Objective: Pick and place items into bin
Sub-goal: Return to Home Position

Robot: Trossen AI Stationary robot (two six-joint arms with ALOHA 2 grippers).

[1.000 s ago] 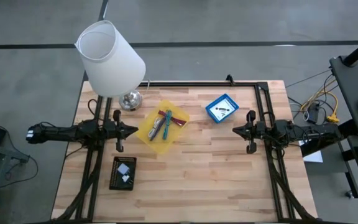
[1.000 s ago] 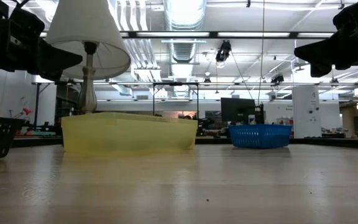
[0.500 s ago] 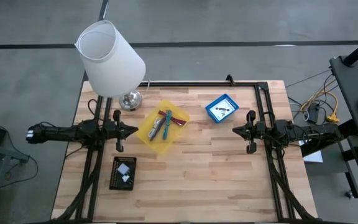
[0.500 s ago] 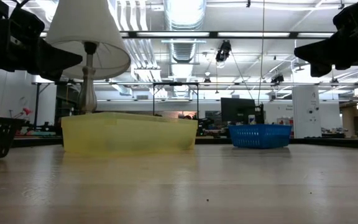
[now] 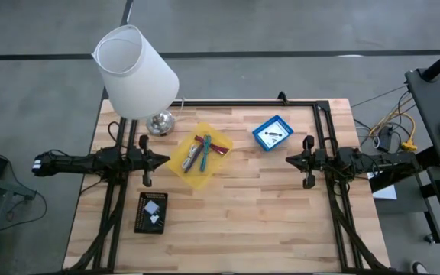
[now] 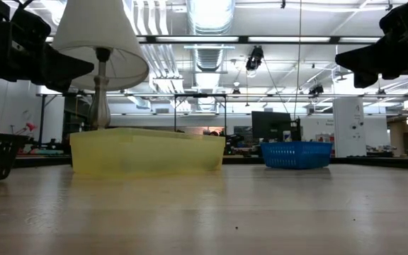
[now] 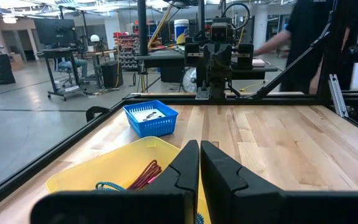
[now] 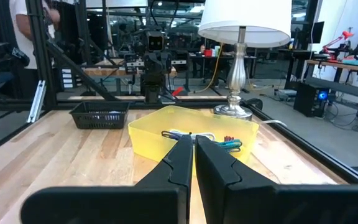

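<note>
High view. Light wooden slat table (image 5: 258,221) fills the lower centre of the frame.

- Yellow plastic tray (image 5: 197,182): centre-left on the tabletop. A teal cable (image 5: 205,151) lies in it among other small loose pieces.
- Blue plastic mesh basket (image 5: 281,120): up and right of the tray, apart from it. A white rectangular packet (image 5: 272,135) lies inside.
- Black mesh basket (image 5: 139,218): lower left of the tray, near the table's left edge. Small white pieces (image 5: 153,208) lie inside.
- White-shaded table lamp (image 5: 134,72): upper left; its round metal base (image 5: 160,122) stands just up-left of the tray.
- Left gripper (image 5: 163,160): just left of the tray.
- Right gripper (image 5: 290,160): mid-right, below the blue basket.
</note>
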